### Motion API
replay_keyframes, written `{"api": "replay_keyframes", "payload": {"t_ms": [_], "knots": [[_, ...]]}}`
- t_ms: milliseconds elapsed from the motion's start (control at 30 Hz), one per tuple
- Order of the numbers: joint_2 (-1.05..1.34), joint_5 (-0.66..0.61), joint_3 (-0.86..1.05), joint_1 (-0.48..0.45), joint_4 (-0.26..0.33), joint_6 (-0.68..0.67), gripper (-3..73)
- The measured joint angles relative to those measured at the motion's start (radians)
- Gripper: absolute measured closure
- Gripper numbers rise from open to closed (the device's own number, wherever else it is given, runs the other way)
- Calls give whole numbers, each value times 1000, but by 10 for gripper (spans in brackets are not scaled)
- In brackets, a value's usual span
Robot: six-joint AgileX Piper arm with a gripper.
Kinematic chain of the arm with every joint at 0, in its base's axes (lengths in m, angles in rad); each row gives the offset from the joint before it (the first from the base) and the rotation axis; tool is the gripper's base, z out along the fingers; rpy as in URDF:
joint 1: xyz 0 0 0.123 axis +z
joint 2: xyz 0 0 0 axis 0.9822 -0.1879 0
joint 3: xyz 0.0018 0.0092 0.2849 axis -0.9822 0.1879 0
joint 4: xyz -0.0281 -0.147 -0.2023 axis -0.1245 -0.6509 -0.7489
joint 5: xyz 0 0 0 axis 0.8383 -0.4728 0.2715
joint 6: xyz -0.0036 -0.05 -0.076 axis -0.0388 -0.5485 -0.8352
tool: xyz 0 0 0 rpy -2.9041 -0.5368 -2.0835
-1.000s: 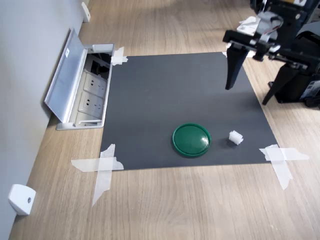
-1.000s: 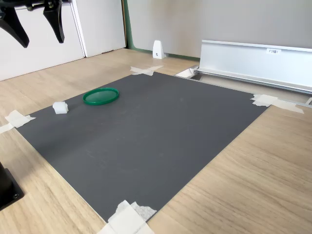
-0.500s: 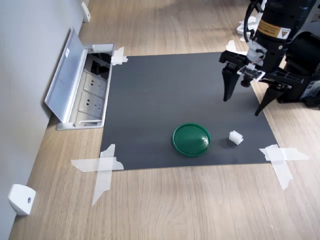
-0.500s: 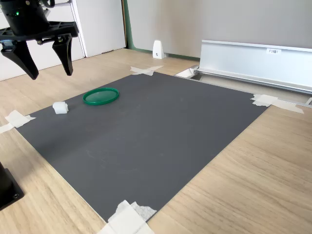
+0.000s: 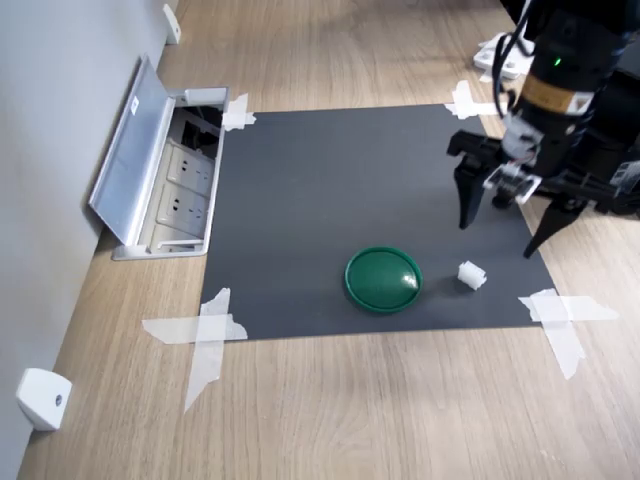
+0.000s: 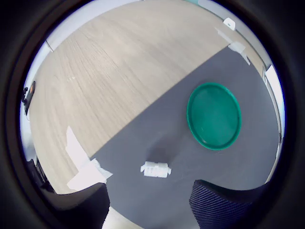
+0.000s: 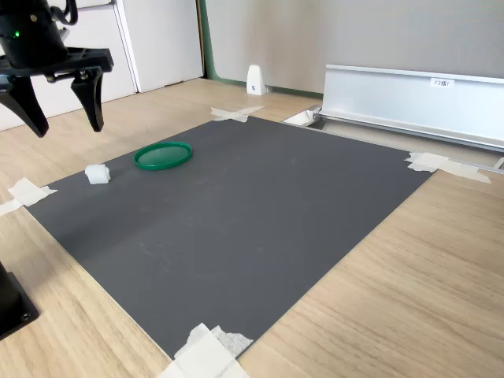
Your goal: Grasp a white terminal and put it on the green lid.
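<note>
The white terminal (image 5: 471,275) is a tiny ridged block lying on the black mat (image 5: 330,190), just to the first exterior view's right of the green lid (image 5: 383,279). My gripper (image 5: 497,240) hangs open and empty above the mat, a little beyond the terminal and not touching it. In the second exterior view the gripper (image 7: 68,129) is in the air above the terminal (image 7: 97,174), with the lid (image 7: 163,155) beside it. The wrist view looks down on the terminal (image 6: 156,169) and the lid (image 6: 214,116), with the gripper (image 6: 148,202) spread wide.
White tape strips (image 5: 208,330) hold the mat's corners to the wooden table top. An open table socket box with a raised metal lid (image 5: 135,150) lies at the mat's edge by the wall. A white wedge block (image 5: 42,398) sits near the wall. The arm's dark base (image 7: 12,303) stands nearby.
The open gripper has come down and moved along the mat toward the terminal. The terminal and the lid have not moved.
</note>
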Motion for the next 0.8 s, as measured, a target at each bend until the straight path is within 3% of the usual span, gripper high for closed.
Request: {"api": "replay_keyframes", "payload": {"t_ms": [800], "knots": [[-143, 162, 69, 0, -9, -41, -16]]}}
